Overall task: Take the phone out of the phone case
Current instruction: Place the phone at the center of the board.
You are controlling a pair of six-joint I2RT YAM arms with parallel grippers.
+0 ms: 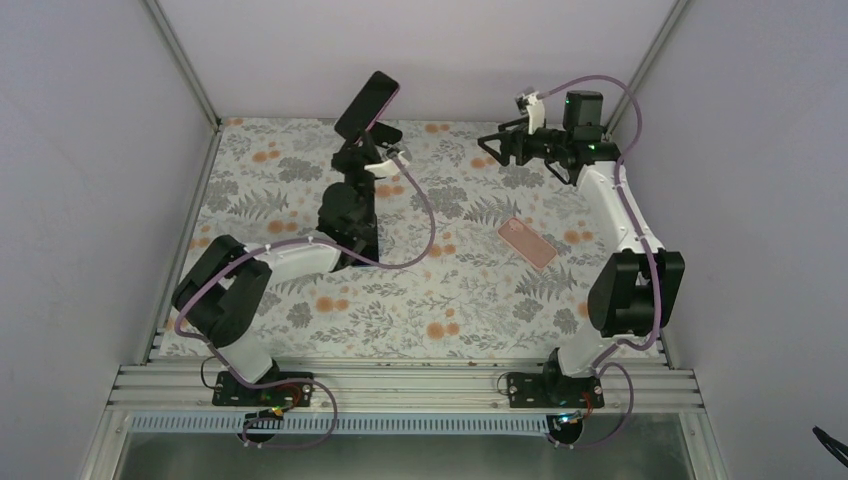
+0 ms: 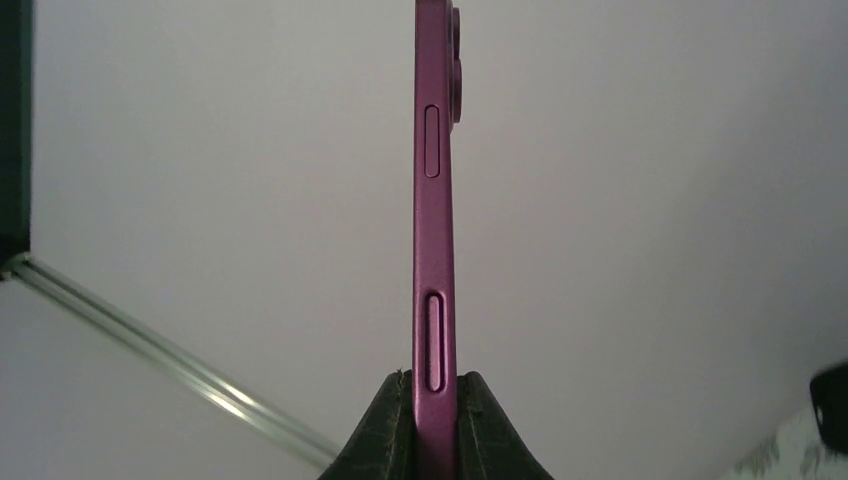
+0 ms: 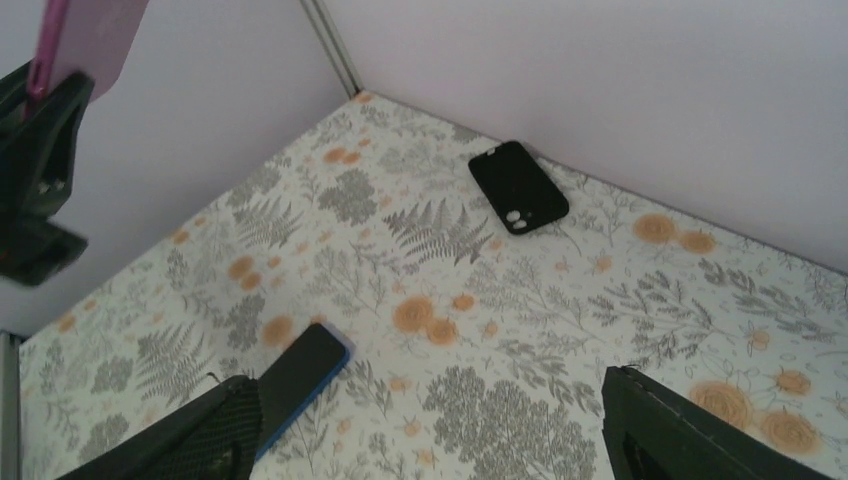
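Flowered desk (image 1: 450,290) below: the purple phone (image 1: 366,103) is held aloft, clamped at its lower end by the left jaws; the pink case (image 1: 527,243) is seen lying flat beside the right arm; the right jaws are spread wide, empty.

We find the phone (image 1: 366,103) in the left gripper (image 1: 369,134) at eleven o'clock; the phone case (image 1: 527,243) lies on the table (image 1: 262,200) at three.
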